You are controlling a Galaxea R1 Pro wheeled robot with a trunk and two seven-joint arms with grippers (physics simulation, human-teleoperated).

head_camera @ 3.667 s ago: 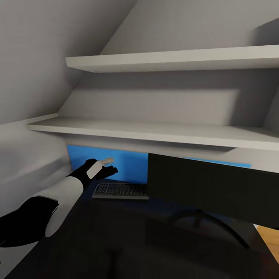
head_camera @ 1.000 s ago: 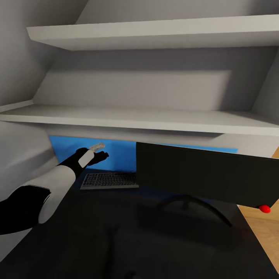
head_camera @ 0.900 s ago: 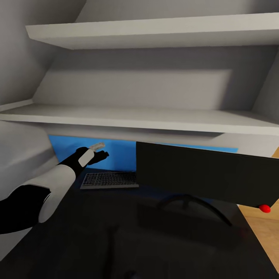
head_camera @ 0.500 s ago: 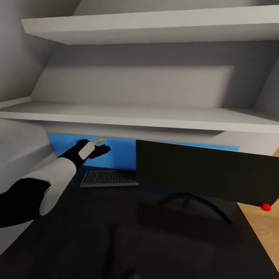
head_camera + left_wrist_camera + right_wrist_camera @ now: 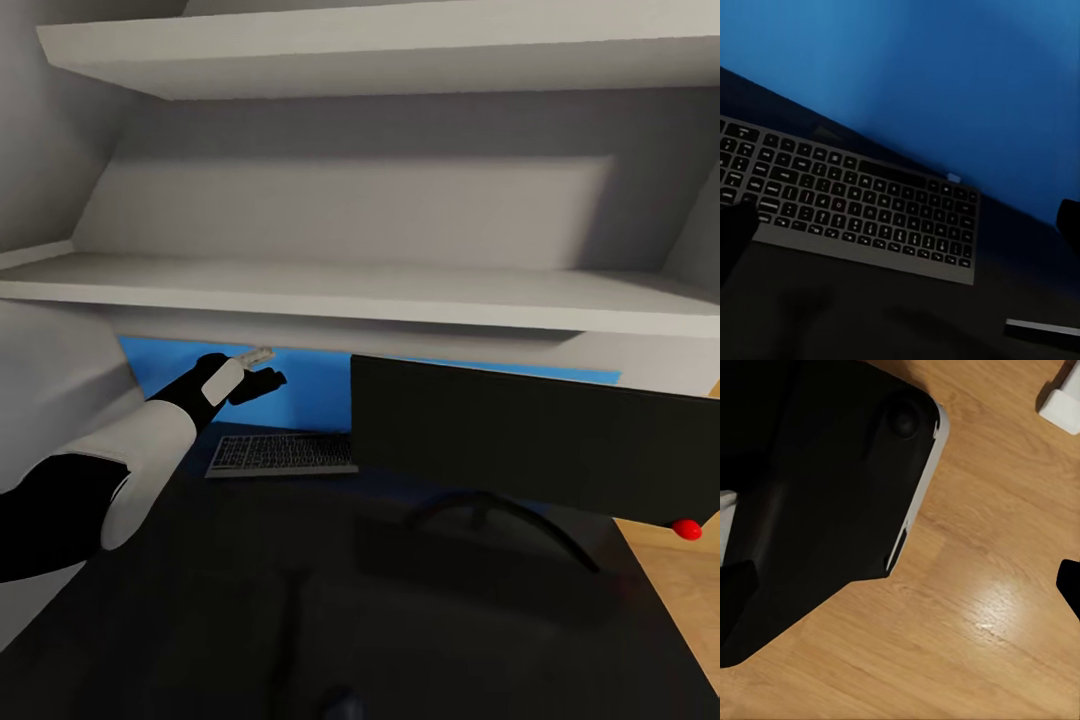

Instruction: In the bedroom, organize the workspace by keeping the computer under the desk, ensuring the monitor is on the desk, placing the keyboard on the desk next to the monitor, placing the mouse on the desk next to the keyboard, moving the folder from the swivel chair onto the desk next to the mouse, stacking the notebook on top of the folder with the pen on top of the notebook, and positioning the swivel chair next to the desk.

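Note:
The grey keyboard (image 5: 281,453) lies on the dark desk (image 5: 300,580), left of the black monitor (image 5: 530,440), which stands on its curved foot. My left gripper (image 5: 265,368) hovers open above the keyboard's far left end, in front of a blue back panel (image 5: 315,385). In the left wrist view the keyboard (image 5: 855,210) lies below the open gripper (image 5: 900,225), nothing between the fingertips (image 5: 735,232). My right gripper (image 5: 900,585) hangs open over wooden floor (image 5: 967,607). Folder, notebook and chair are out of view.
Two white shelves (image 5: 400,290) overhang the desk just above the monitor. A small red object (image 5: 686,528) shows at the monitor's lower right corner. Below the right gripper is a dark body with a pale edge (image 5: 817,487), and a white block (image 5: 1065,401) on the floor.
My left gripper has risen a little above the keyboard, still open. The head view has shifted slightly, so the shelves and desk sit differently in the picture.

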